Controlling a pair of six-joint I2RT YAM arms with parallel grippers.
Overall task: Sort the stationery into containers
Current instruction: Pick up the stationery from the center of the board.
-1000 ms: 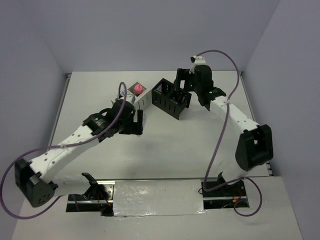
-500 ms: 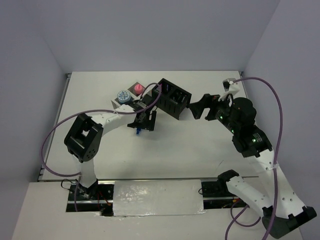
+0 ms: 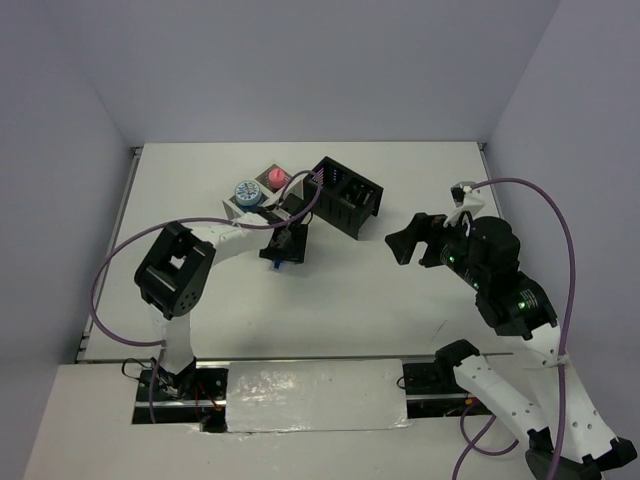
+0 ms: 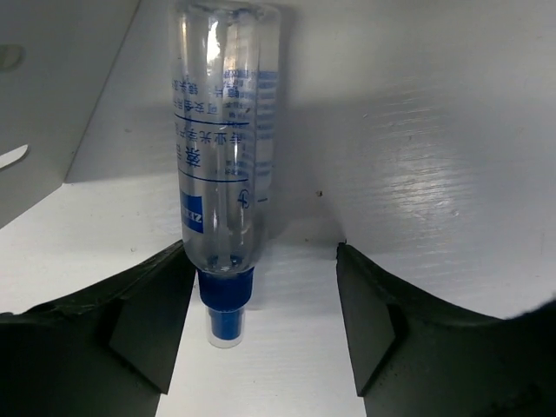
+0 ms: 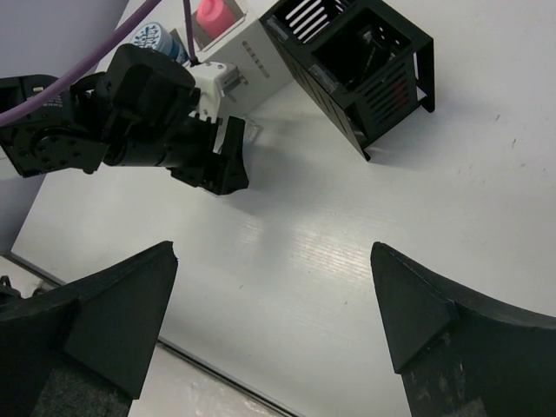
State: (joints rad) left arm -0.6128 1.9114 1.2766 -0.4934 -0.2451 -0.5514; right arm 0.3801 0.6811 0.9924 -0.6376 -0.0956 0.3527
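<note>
Since half a second ago, the right arm has drawn back toward the lower right of the overhead view, away from the black slatted desk box (image 3: 347, 195), which has not moved. The left arm has barely shifted.

The right gripper (image 5: 271, 250) hangs over bare white table (image 3: 400, 320), its fingers spread wide with nothing between them. I judge it has pulled clear to give the left arm room. The right arm's elbow is raised and its wrist points toward the upper left of the frame, at both boxes.

The left arm is folded tightly, its forearm reaching toward the centre and its wrist tipped down at the tabletop. The left gripper (image 4: 261, 261) is closing, and a clear plastic stick with a blue cap (image 4: 221, 174) lies on the table in the gap. The stick sits close against one finger (image 4: 148, 321) and well apart from the other. Its cap points toward the camera and its far end reaches the base of the white two-compartment desk box (image 3: 262, 200). I read this as a straddle before gripping, since the stick is the one item not yet in a container.

A round pale-blue patterned tape roll (image 3: 246, 191) and a pink cylinder tube (image 3: 275, 178) already stand in the white box, upper centre-left of the overhead view.
</note>
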